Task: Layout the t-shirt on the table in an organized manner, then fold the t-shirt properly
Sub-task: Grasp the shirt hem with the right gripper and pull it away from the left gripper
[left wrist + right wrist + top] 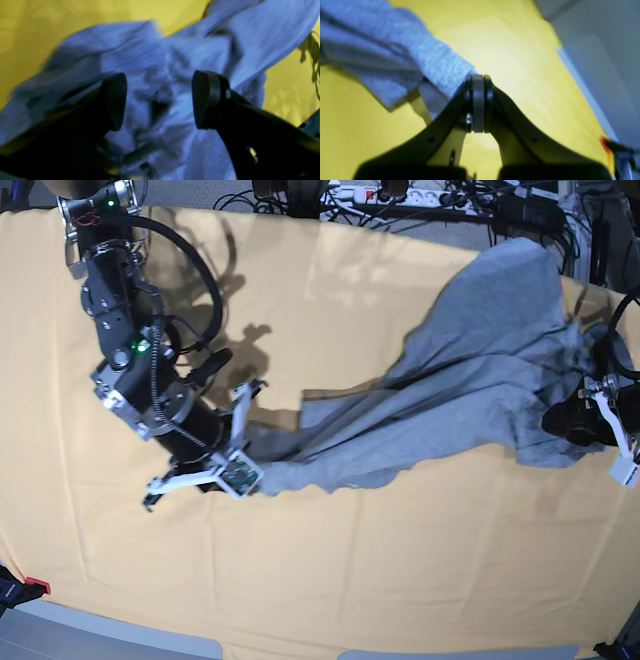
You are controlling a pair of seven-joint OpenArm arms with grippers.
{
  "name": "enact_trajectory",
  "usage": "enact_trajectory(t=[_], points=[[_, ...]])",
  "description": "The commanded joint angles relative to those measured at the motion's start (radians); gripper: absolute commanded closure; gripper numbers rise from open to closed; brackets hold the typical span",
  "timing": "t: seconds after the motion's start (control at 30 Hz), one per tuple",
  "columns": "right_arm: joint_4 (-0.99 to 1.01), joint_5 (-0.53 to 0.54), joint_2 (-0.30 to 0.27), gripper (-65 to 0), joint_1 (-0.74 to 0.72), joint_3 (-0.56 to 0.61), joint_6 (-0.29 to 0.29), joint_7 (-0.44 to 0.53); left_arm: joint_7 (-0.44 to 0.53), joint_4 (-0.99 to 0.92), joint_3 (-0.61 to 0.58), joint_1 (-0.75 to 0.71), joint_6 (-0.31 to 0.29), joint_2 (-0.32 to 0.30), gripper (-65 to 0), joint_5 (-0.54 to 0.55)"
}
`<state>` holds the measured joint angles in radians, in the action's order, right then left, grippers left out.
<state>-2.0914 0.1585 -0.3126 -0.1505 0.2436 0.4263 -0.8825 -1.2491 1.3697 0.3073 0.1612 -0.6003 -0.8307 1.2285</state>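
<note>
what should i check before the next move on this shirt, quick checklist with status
1. Right gripper shut on the t-shirt edge: ok; fabric meets the closed tips.
2. Left gripper open: ok; both fingers stand apart above bunched cloth.
3. Left gripper holding cloth: not ok; nothing is between the jaws.
4. Shirt laid flat: not ok; it is stretched and twisted across the table.
5. Lettering side up or down: cannot tell; only plain grey shows.
6. Bare table around the shirt for spreading: ok.
</note>
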Motion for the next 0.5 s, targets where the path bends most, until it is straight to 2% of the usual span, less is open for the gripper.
enact_trajectory(t=[0.0, 0.17, 0.33, 0.47], points=[[-0.025, -0.002, -0.023, 0.0, -0.024, -0.037, -0.021, 0.021, 0.018, 0.011, 0.014, 0.020, -0.004, -0.028, -41.6, 0.035], [-0.045, 0.011, -0.094, 0.0, -0.024, -0.189, -0.034, 0.009, 0.000, 0.011, 0.014, 0.020, -0.019, -0.028, -41.6, 0.064], [-0.064, 0.159, -0.174, 0.0, -0.024, -0.327, -0.029, -0.051, -0.006, 0.011, 0.014, 0.022, -0.026, -0.027, -41.6, 0.071], [-0.065, 0.248, -0.211, 0.0, -0.024, -0.433, 0.008, -0.077, -0.008, 0.011, 0.014, 0.022, -0.030, -0.022, -41.6, 0.071]])
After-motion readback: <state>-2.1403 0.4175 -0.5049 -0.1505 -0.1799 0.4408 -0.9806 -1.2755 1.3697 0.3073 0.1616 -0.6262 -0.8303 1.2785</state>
